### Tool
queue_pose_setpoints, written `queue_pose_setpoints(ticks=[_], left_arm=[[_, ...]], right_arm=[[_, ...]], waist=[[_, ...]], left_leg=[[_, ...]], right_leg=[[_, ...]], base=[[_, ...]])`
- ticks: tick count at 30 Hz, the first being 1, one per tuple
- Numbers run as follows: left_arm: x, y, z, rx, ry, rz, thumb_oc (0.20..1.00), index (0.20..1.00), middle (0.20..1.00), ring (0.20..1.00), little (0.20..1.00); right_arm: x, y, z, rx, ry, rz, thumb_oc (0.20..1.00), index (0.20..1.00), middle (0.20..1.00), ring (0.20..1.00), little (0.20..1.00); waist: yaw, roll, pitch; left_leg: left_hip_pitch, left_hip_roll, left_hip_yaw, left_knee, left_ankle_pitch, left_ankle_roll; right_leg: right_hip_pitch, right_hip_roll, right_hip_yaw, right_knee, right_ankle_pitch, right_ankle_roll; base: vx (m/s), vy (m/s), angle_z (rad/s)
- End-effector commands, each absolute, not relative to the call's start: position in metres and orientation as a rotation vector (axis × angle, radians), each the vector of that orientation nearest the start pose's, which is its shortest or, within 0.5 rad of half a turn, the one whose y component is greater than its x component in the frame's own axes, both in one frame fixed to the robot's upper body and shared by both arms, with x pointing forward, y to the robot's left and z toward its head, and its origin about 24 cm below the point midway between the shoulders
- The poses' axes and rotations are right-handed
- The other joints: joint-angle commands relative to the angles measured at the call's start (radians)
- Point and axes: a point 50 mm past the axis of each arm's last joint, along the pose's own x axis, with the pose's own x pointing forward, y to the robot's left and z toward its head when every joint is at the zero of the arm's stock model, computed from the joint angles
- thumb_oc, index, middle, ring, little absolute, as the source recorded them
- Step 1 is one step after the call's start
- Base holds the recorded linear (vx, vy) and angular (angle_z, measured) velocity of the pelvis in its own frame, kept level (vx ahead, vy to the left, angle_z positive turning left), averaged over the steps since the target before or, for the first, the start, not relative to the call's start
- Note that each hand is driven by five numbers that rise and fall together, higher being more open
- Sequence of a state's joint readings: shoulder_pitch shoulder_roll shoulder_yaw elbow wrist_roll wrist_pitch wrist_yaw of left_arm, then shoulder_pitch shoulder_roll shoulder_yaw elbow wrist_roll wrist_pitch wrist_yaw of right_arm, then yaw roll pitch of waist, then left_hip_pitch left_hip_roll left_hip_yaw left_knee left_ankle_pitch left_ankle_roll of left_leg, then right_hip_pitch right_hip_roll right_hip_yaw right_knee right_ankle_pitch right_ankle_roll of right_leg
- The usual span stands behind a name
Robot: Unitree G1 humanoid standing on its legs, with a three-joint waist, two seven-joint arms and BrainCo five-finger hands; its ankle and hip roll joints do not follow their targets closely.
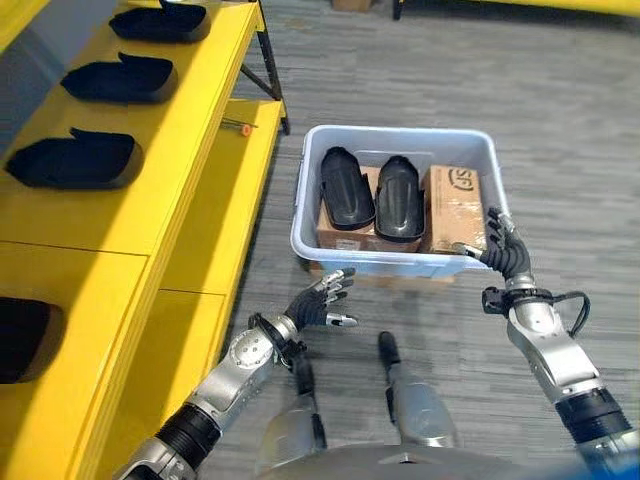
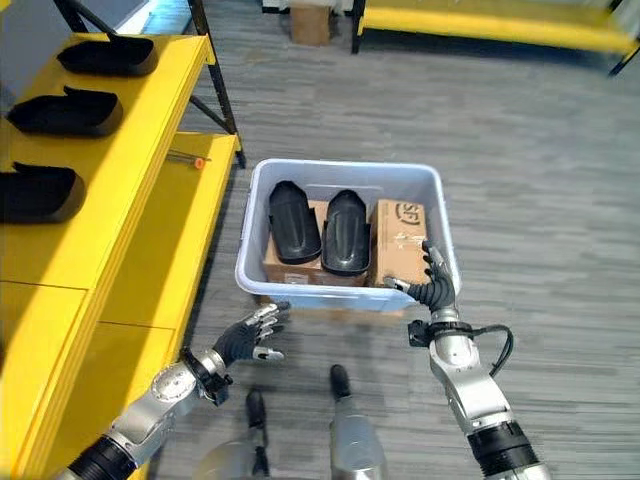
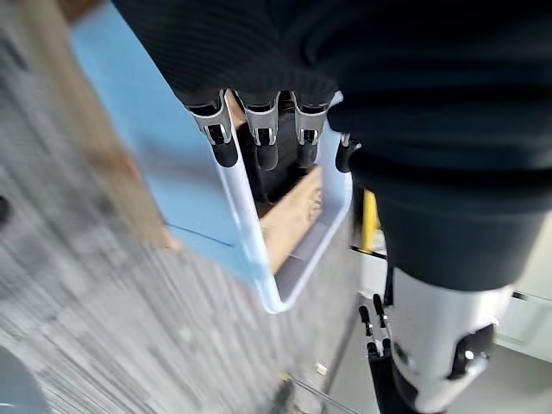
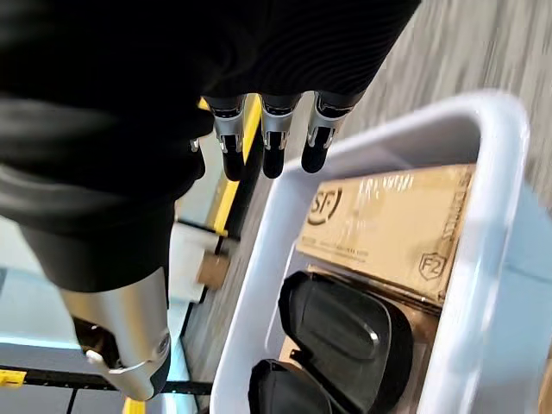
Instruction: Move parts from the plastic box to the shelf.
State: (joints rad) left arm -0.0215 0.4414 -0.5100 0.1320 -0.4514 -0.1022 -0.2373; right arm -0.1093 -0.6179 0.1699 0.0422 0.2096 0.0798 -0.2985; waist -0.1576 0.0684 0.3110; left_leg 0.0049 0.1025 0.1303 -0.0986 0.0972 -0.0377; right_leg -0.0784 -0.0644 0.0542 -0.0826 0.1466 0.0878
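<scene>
Plastic box sits on cardboard box, seemingly beside yellow shelf.

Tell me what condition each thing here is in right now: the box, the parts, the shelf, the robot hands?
Plastic box: on a cardboard box, open-topped, not lifted.
Two black parts: lying side by side in the box on cardboard.
Cardboard carton: closed, inside the box.
Yellow shelf: already holds several black parts.
Left robot hand: open, empty, short of the box.
Right robot hand: open, at the box's near corner.
</scene>
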Motion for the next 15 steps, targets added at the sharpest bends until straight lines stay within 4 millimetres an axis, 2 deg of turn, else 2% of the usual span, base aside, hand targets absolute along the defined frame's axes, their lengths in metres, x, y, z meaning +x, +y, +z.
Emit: queue_pose_setpoints(ticks=[1, 4, 5, 6, 8, 14, 15], left_arm=[[0.229, 0.123, 0.025, -0.019, 0.085, -0.697, 1.0, 1.0, 1.0, 1.0, 1.0], [0.226, 0.125, 0.023, -0.023, 0.098, -0.712, 1.0, 1.0, 1.0, 1.0, 1.0], [0.226, 0.125, 0.024, -0.02, 0.097, -0.715, 1.0, 1.0, 1.0, 1.0, 1.0], [0.228, 0.125, 0.026, -0.011, 0.093, -0.718, 1.0, 1.0, 1.0, 1.0, 1.0], [0.231, 0.126, 0.029, -0.007, 0.082, -0.711, 1.0, 1.0, 1.0, 1.0, 1.0], [0.238, 0.124, 0.051, 0.028, -0.036, -0.719, 1.0, 1.0, 1.0, 1.0, 1.0], [0.238, 0.124, 0.052, 0.027, -0.042, -0.72, 1.0, 1.0, 1.0, 1.0, 1.0]], right_arm=[[0.285, -0.233, 0.127, -0.507, -0.242, -0.126, 1.0, 1.0, 1.0, 1.0, 1.0], [0.294, -0.228, 0.149, -0.566, -0.324, -0.104, 1.0, 1.0, 1.0, 1.0, 1.0], [0.299, -0.224, 0.16, -0.577, -0.352, -0.093, 1.0, 1.0, 1.0, 1.0, 1.0], [0.307, -0.218, 0.181, -0.584, -0.413, -0.087, 1.0, 1.0, 1.0, 1.0, 1.0], [0.313, -0.214, 0.195, -0.585, -0.441, -0.1, 1.0, 1.0, 1.0, 1.0, 1.0], [0.328, -0.211, 0.256, -0.601, -0.611, -0.305, 1.0, 1.0, 1.0, 1.0, 1.0], [0.329, -0.211, 0.259, -0.602, -0.62, -0.31, 1.0, 1.0, 1.0, 1.0, 1.0]], waist=[[0.001, -0.072, -0.038], [0.013, -0.065, -0.029], [0.017, -0.062, -0.023], [0.025, -0.056, -0.008], [0.031, -0.05, 0.008], [0.057, -0.006, 0.107], [0.058, -0.003, 0.111]], left_leg=[[0.024, 0.034, 0.001, 0.087, -0.149, 0.008], [0.019, 0.036, -0.005, 0.099, -0.152, 0.005], [0.012, 0.036, -0.011, 0.106, -0.154, 0.005], [-0.007, 0.032, -0.02, 0.12, -0.158, 0.005], [-0.028, 0.029, -0.027, 0.13, -0.158, 0.004], [-0.137, 0.0, -0.064, 0.169, -0.145, 0.001], [-0.142, -0.002, -0.066, 0.172, -0.145, 0.001]], right_leg=[[0.003, -0.057, -0.016, 0.143, -0.152, 0.035], [0.007, -0.06, -0.021, 0.154, -0.162, 0.032], [0.004, -0.062, -0.021, 0.16, -0.165, 0.032], [-0.011, -0.063, -0.018, 0.176, -0.173, 0.03], [-0.025, -0.062, -0.017, 0.189, -0.18, 0.027], [-0.103, -0.065, -0.012, 0.233, -0.2, 0.015], [-0.106, -0.065, -0.011, 0.235, -0.201, 0.014]], base=[[0.06, -0.046, -0.03], [0.07, -0.027, -0.03], [0.04, -0.022, -0.02], [0.02, -0.022, 0.05], [-0.02, -0.011, 0.1], [-0.1, 0.016, 0.15], [-0.11, 0.043, 0.12]])
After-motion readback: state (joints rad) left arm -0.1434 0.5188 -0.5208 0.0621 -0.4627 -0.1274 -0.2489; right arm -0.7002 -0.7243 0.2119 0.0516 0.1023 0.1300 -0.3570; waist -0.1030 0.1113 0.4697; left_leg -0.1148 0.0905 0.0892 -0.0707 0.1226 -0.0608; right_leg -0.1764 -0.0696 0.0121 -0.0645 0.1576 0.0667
